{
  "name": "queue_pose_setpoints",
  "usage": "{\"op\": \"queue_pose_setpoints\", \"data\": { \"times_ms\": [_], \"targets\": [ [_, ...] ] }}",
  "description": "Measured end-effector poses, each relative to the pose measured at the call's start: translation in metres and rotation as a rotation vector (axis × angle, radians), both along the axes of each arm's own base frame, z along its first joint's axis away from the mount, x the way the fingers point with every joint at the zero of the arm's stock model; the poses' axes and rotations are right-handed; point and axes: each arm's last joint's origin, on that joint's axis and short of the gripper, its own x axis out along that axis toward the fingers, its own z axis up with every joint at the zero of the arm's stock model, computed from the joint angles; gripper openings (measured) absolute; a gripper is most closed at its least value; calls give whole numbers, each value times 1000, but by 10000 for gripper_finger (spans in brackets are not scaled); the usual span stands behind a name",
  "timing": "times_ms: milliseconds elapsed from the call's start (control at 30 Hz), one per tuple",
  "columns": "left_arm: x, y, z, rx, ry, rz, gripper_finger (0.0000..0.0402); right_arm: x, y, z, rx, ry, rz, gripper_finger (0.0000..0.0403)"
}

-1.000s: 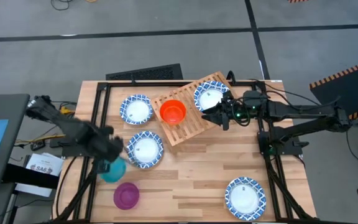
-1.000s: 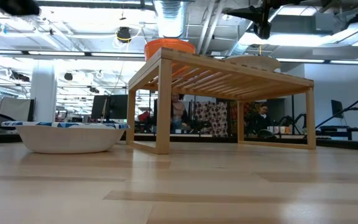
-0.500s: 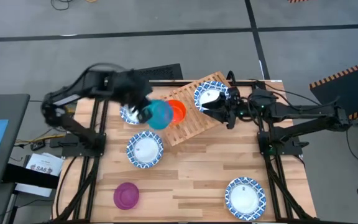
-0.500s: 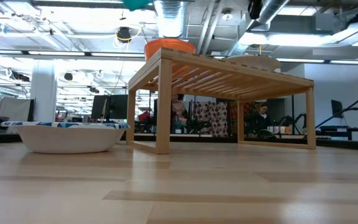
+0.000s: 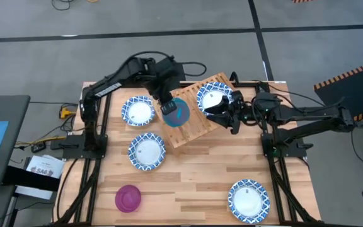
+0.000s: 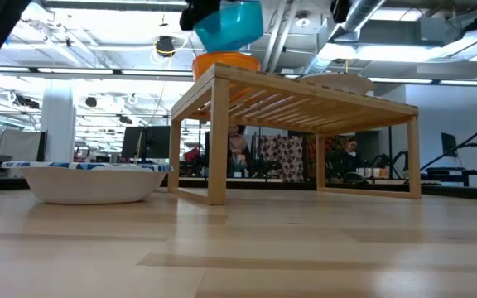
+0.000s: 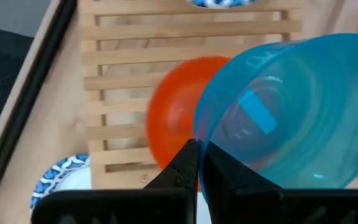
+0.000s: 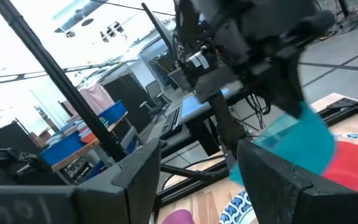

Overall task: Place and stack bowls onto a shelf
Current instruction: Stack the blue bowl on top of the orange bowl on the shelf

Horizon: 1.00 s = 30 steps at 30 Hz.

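Now left hand [image 5: 167, 107] pinches teal bowl [image 5: 176, 112] by its rim, tilted just above orange bowl [image 7: 179, 121] on shelf [image 5: 197, 126], likely for nesting; right hand [image 5: 218, 113] waits spread beside white bowl [image 5: 212, 98].

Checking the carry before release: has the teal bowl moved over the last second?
Yes. The left gripper, shut on the teal bowl, has carried it from the table's near-left, beside the purple bowl, up over the shelf, above the orange bowl.
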Motion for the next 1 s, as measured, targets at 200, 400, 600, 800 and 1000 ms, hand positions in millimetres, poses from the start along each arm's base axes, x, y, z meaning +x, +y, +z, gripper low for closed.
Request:
{"op": "queue_pose_setpoints", "data": {
  "times_ms": [200, 400, 600, 800, 1000],
  "targets": [
    [-3, 16, -2, 10, 7, 28, 0, 1, 5, -2, 0, 15, 22, 240],
    [-5, 20, -5, 22, 31, -32, 0, 1, 5, -3, -2, 27, 22, 240],
    [-2, 21, -14, 24, 62, -64, 0, 1, 5, -3, -3, 27, 22, 240],
    [1, 21, -22, 13, 82, -80, 4, 1, 5, -3, -3, 27, 22, 240],
    [4, 22, -22, 30, 56, -91, 40, 1, 5, -3, -3, 31, 20, 240]
  ]
}}
